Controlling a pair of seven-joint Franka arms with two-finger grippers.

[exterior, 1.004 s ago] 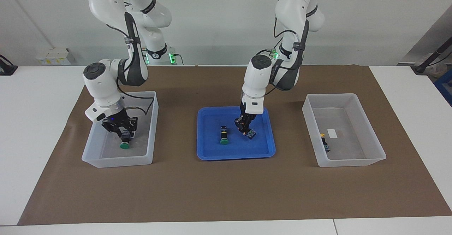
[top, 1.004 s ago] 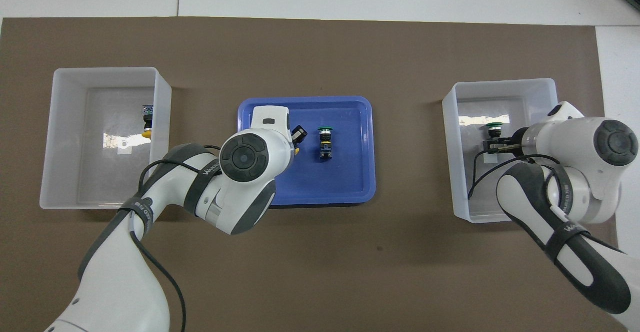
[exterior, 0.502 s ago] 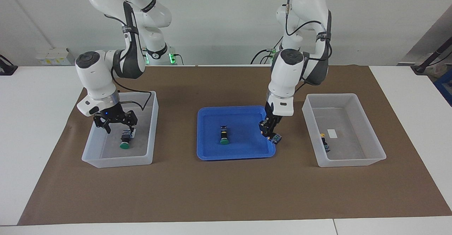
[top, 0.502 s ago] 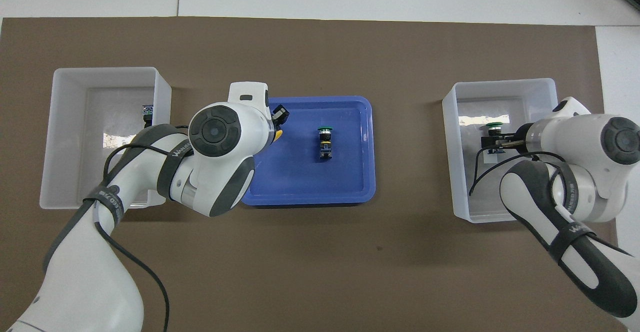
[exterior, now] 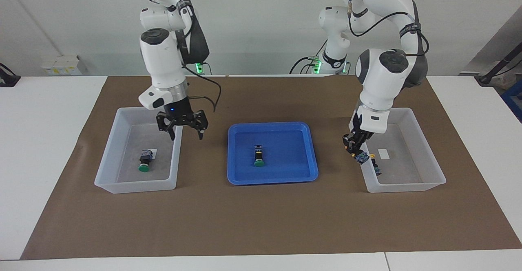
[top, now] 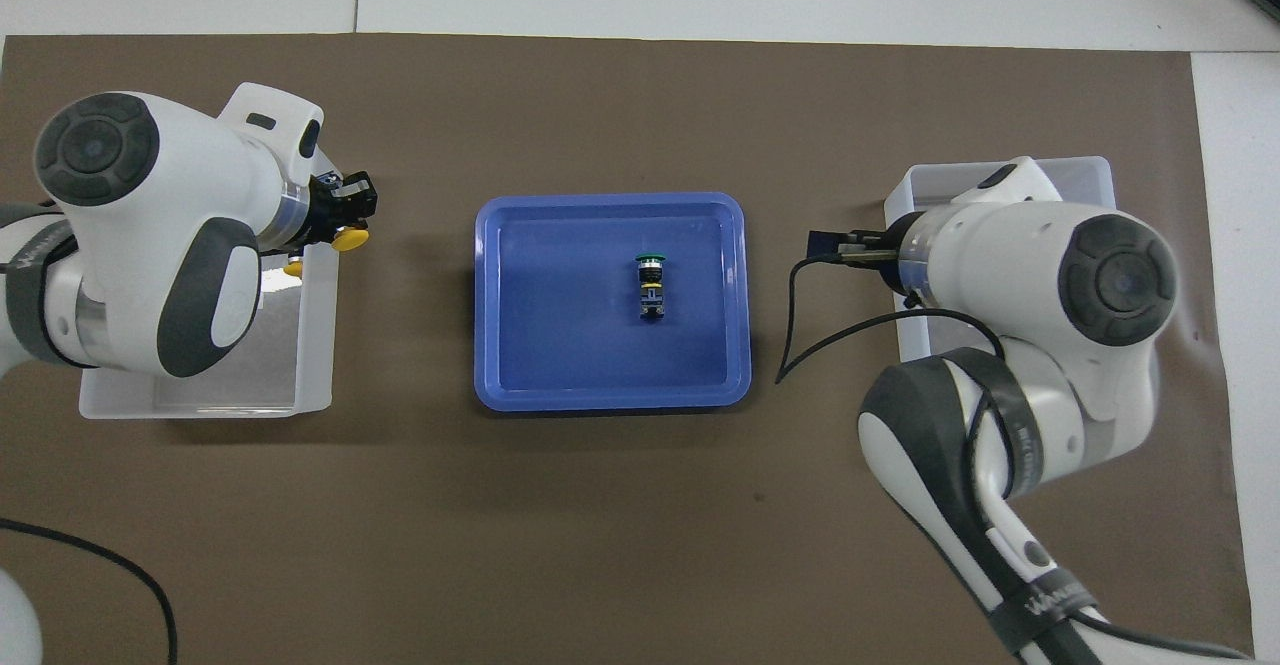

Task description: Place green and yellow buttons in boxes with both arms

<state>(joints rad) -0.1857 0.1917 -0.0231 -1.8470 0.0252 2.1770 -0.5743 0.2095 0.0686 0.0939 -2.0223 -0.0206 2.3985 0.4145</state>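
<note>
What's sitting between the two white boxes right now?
Between the boxes lies the blue tray with one green button lying in it. The rest of the stretch is bare brown mat. Both views show this.

Not much to read here. Right arm point(top: 1010, 545), overhead view: a black strap near the bottom edge carries white lettering, starts "WAN", rest too small to make out. White labels on the box floors, e.g. the label point(exterior: 383, 153) in the box point(exterior: 424, 140) at the left arm's end of the tabletop, show no legible print. No nos., no signs, no other brands.
</note>
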